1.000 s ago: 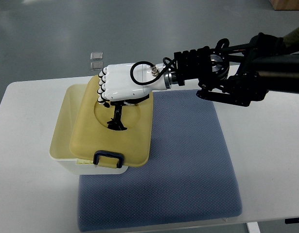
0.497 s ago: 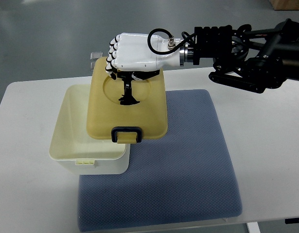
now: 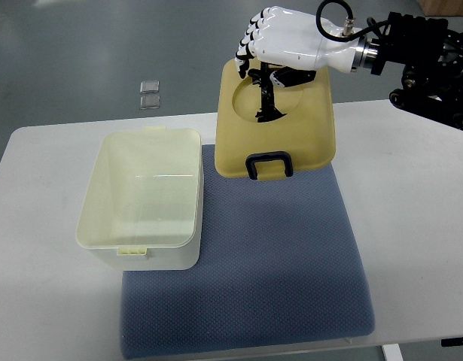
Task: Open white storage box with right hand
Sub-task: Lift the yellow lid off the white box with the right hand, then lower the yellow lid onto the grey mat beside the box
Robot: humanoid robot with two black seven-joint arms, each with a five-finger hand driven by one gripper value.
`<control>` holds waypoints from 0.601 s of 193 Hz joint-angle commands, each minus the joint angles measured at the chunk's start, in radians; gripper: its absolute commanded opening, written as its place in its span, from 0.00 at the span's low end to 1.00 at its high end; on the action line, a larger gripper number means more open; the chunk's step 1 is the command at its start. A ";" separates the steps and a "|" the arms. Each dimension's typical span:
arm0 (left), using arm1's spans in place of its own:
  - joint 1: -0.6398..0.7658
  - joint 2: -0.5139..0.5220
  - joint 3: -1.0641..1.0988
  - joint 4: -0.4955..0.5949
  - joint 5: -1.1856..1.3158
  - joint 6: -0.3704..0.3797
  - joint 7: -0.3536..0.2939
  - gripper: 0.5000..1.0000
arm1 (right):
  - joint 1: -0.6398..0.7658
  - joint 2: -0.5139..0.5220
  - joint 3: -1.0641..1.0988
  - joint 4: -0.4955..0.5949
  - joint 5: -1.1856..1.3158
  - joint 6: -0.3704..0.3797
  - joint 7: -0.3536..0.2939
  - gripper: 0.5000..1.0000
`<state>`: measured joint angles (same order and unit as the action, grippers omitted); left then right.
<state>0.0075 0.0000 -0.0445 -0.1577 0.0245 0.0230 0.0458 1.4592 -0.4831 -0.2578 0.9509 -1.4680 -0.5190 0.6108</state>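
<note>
The white storage box (image 3: 144, 197) stands open on the table's left, partly on the blue mat, with nothing visible inside. Its cream lid (image 3: 280, 135), with a black latch (image 3: 269, 166) at the near edge, hangs tilted in the air above the mat's far edge, well right of the box. My right hand (image 3: 270, 59), white with black joints, comes in from the upper right and is shut on the lid's central handle. The left arm does not show.
A blue-grey mat (image 3: 284, 271) covers the middle of the white table (image 3: 419, 248). Two small clear squares (image 3: 149, 93) lie on the grey floor beyond the table's far edge.
The right hand has lifted the lid off the box and carried it up and to the right; the box now stands uncovered.
</note>
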 commanded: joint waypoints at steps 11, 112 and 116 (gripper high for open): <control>0.000 0.000 0.000 0.001 0.000 0.000 0.000 1.00 | -0.066 -0.006 0.002 0.000 -0.005 -0.010 0.000 0.00; 0.000 0.000 0.000 0.001 0.000 0.000 0.000 1.00 | -0.261 0.040 0.015 0.003 -0.172 -0.076 0.000 0.01; 0.000 0.000 0.000 0.001 0.000 0.000 0.000 1.00 | -0.266 0.040 0.015 0.003 -0.184 -0.076 0.000 0.04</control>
<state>0.0077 0.0000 -0.0445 -0.1573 0.0245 0.0230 0.0458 1.2215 -0.4542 -0.2412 0.9542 -1.6140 -0.5877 0.6109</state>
